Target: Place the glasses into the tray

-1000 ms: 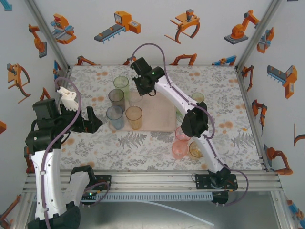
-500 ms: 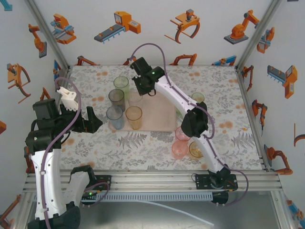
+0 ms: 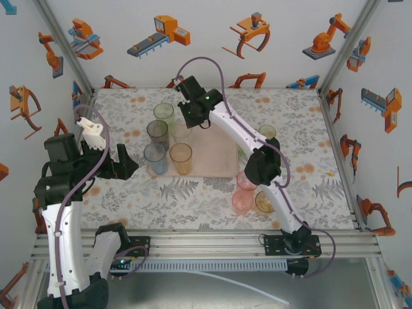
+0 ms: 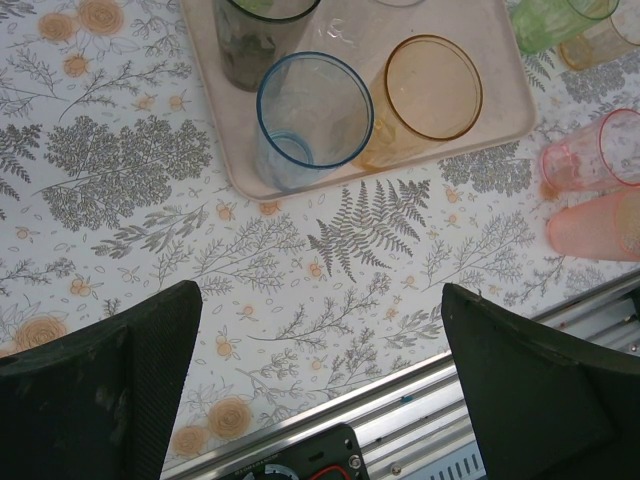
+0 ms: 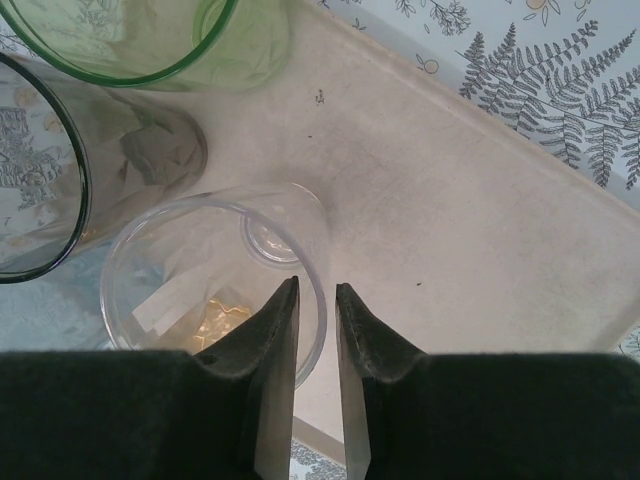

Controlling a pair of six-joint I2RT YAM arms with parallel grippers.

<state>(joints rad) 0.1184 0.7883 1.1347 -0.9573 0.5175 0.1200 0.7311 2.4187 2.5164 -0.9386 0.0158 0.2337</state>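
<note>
Where the overhead camera looks down, a table (image 3: 187,203) printed with grey ferns and orange flowers sits between white walls (image 3: 212,64) dotted with orange robot drawings. The pale pink tray (image 3: 219,158) lies mid-table. It carries a green glass (image 3: 163,112), a grey glass (image 3: 157,132), a blue glass (image 3: 155,156), an orange glass (image 3: 181,156) and a clear glass (image 3: 182,136) under the right gripper (image 3: 190,121). Off the tray, by the right arm, stand a pink glass (image 3: 246,181), a peach glass (image 3: 242,202), an amber glass (image 3: 264,202) and a second green glass (image 3: 267,132). The left gripper (image 3: 127,165) hangs left of the tray.

From the left wrist, its fingers (image 4: 110,390) are spread wide above the tablecloth, holding nothing. The blue and orange glasses stand upright at the tray's near edge.

From the right wrist, the fingers (image 5: 265,350) straddle the clear glass's wall, nearly together. Whether they pinch it I cannot tell. That glass stands on the tray beside the grey and green ones.
</note>
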